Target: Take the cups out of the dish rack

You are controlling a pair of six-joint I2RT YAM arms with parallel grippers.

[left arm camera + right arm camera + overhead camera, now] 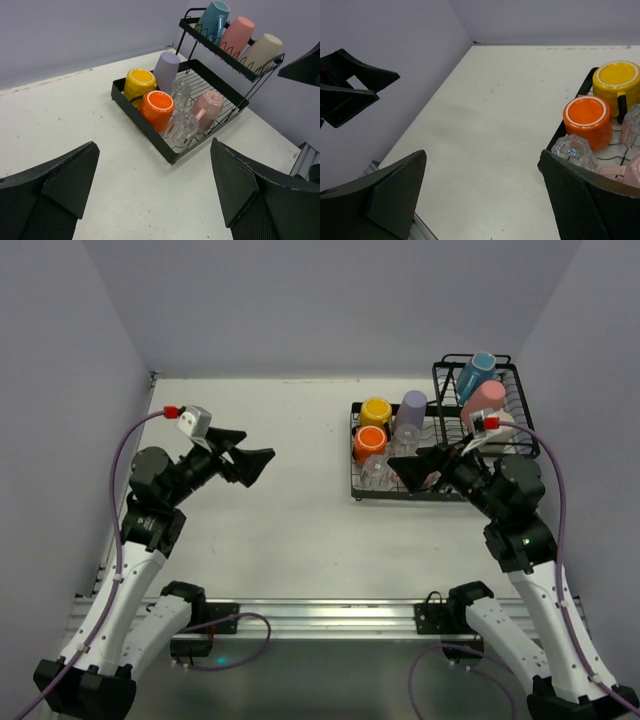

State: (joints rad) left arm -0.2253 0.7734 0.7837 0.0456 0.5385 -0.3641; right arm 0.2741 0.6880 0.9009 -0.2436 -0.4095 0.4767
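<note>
- Keeping the fingers of the right gripper spread wide at the very front of the right wrist view, gripping nothing and hovering over the near edge of the dish rack, probably to be ready for a close cup.
- Holding every cup inside the rack, at the far right of the table, so not yet unloading anything, judging from this.
- Storing the orange mug and the yellow mug bottom up and close together at the left side of the flat ribbed tray, most likely for letting water run off.
- Leaning the lavender tumbler just behind them, with the near clear glass at the front, the second clear glass in the middle and the pale pink mug to the right.
- Propping the blue cup, the salmon-pink tumbler and the cream cup side by side on the wires of the raised basket, tilted, bottoms pointing up.
- Showing shiny glaze and a pale ring around the base on the orange and yellow mugs; looking more matte on the tumblers; letting the black wires show through both glasses.
- Judging the near clear glass and the orange mug as the simplest first picks, sitting at the front corner closest to the right gripper.
- Parking the left gripper well apart from the rack, over the left part of the table, jaws also wide apart and gripping nothing, pointing toward the cups, probably waiting for its turn.
</note>
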